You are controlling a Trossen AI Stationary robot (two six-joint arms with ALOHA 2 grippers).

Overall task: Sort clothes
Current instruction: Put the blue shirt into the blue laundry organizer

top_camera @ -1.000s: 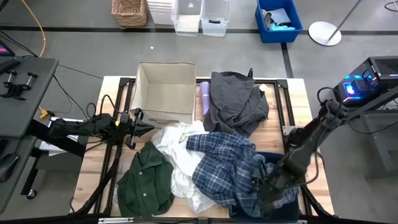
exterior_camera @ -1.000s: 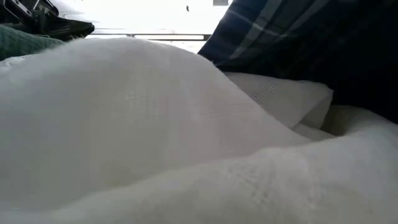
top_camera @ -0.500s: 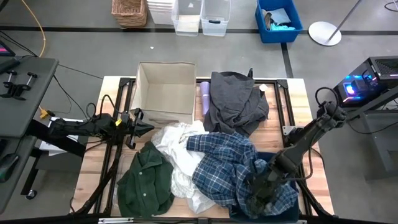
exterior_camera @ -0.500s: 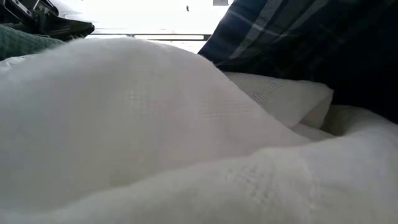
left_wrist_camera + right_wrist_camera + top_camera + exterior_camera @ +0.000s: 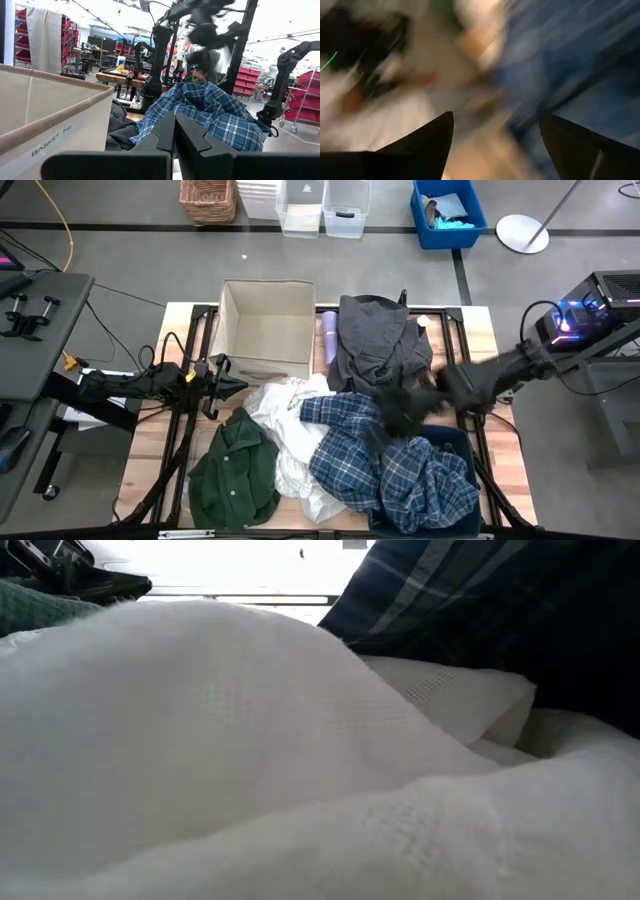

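- Clothes lie heaped across the wooden table point(image 5: 150, 465): the blue-and-white plaid shirt point(image 5: 375, 455) sprawls over the near-right part and spills into a dark blue bin point(image 5: 462, 442) at the near right corner; the dark grey garment point(image 5: 375, 345) sits behind it at the far edge.
- White thin fabric point(image 5: 290, 445) lies between the plaid shirt and the dark green buttoned shirt point(image 5: 235, 475), which sits at the near left.
- Right gripper point(image 5: 400, 410) hangs over the seam where the plaid shirt meets the grey garment, its arm reaching in from the right edge. Its own wrist view shows the two fingers point(image 5: 427, 142) spread apart with nothing between them.
- Plaid cloth lies below and nearer the front edge from those fingers; the grey garment lies just behind them. The right arm is much the nearer to both.
- Left gripper point(image 5: 232, 385) waits at the left side beside the fabric basket point(image 5: 265, 325), fingers point(image 5: 192, 140) pressed together and empty, pointing toward the pile.
- My judgement: the plaid shirt's long run goes from table centre toward the bin, so a lift should clear the bin wall first.
- Open room exists mainly at the right strip of table and inside the basket; the frame rails hem the pile on both sides.
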